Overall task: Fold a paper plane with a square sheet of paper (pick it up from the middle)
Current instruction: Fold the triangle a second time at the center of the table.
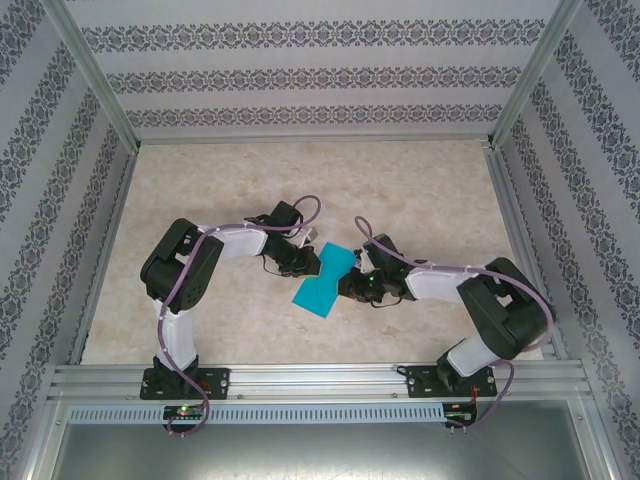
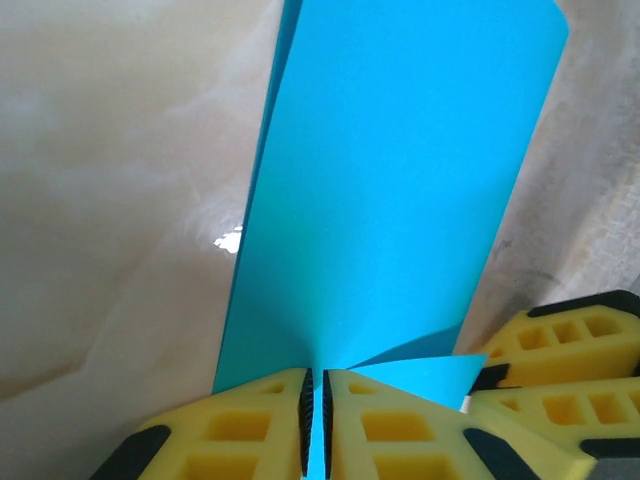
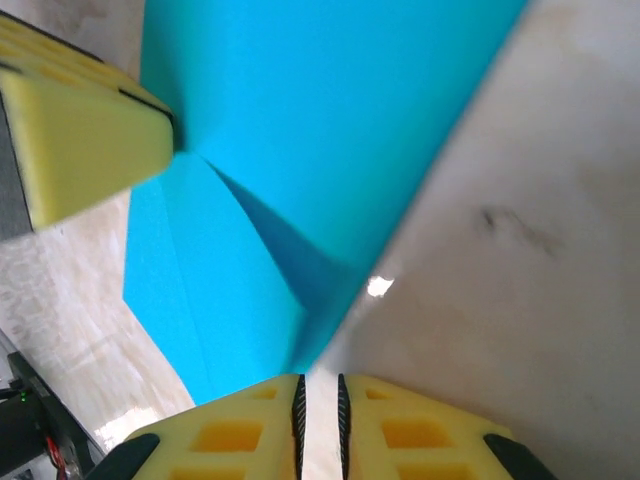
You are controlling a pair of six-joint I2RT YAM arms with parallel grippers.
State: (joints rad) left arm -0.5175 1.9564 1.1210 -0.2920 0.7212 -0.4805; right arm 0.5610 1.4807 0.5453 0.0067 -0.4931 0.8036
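We see the thin, matte teal-blue paper sheet (image 1: 320,285) near the middle of the pale marbled table top (image 1: 420,190), between the two arms and drawn in at its waist like a bow tie. The left gripper (image 2: 315,385), with blocky yellow fingers, is clamped on one pinched edge of the sheet, and teal shows in the slit between its jaws. The right gripper (image 3: 320,385) has its jaws almost together, with the paper's creased edge reaching their tips; we cannot tell whether they nip it.

Paper (image 1: 322,281) lies between left end effector (image 2: 315,376) and right end effector (image 3: 320,379).
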